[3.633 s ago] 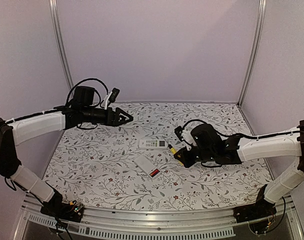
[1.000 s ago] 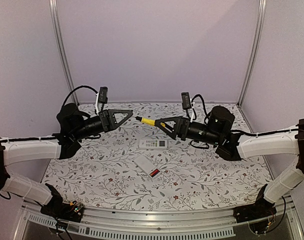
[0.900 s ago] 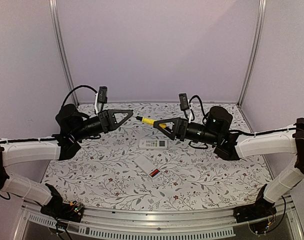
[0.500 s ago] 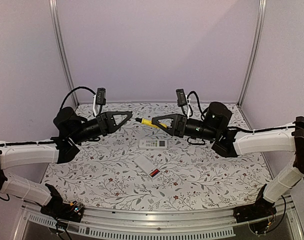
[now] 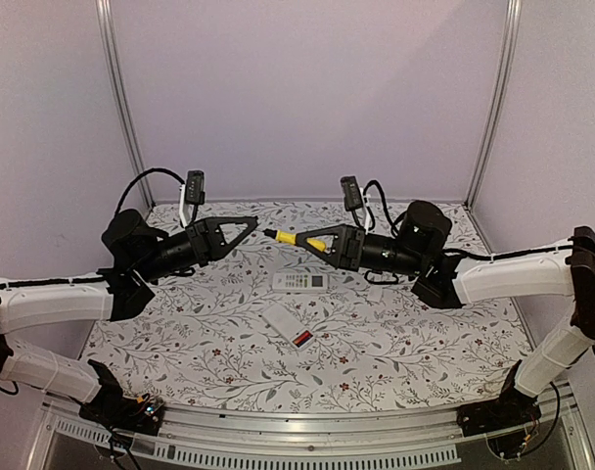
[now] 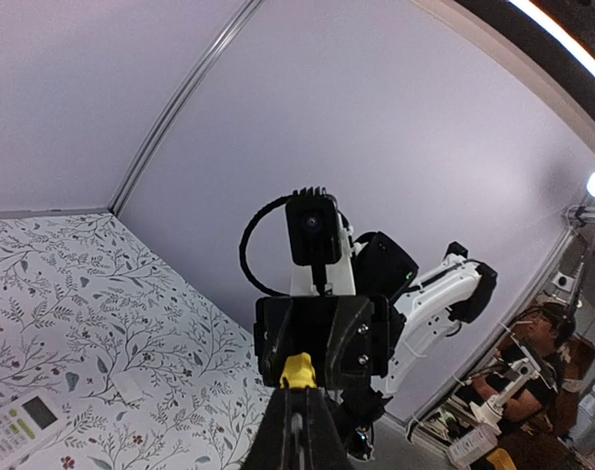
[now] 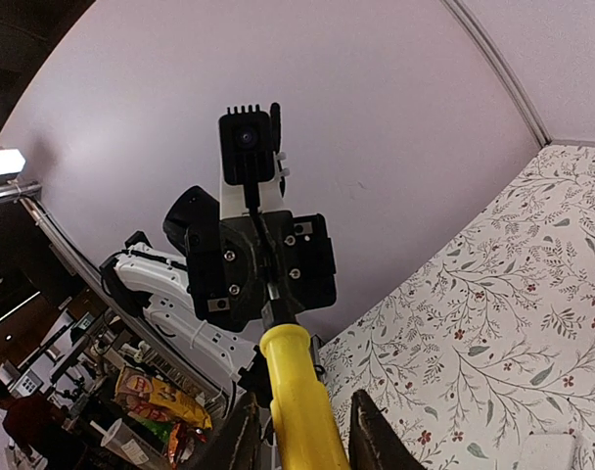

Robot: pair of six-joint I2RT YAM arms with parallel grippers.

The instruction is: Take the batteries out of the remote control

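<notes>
Yellow-handled screwdriver (image 5: 288,237) is bridging my closed left gripper (image 5: 251,222) and right gripper (image 5: 309,239) (grip: cannot tell), while the red batteries (image 5: 302,339) are sitting unremoved in the remote (image 5: 281,318).

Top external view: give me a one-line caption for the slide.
Raised left gripper and right gripper meet at a yellow-handled screwdriver above the white remote on the floral table.

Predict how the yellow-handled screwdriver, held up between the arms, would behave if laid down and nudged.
The screwdriver looks stiff: it juts straight from the right gripper without sagging. Its rounded handle would probably roll on the flat table. The smooth yellow plastic might slip in a loose grip.
</notes>
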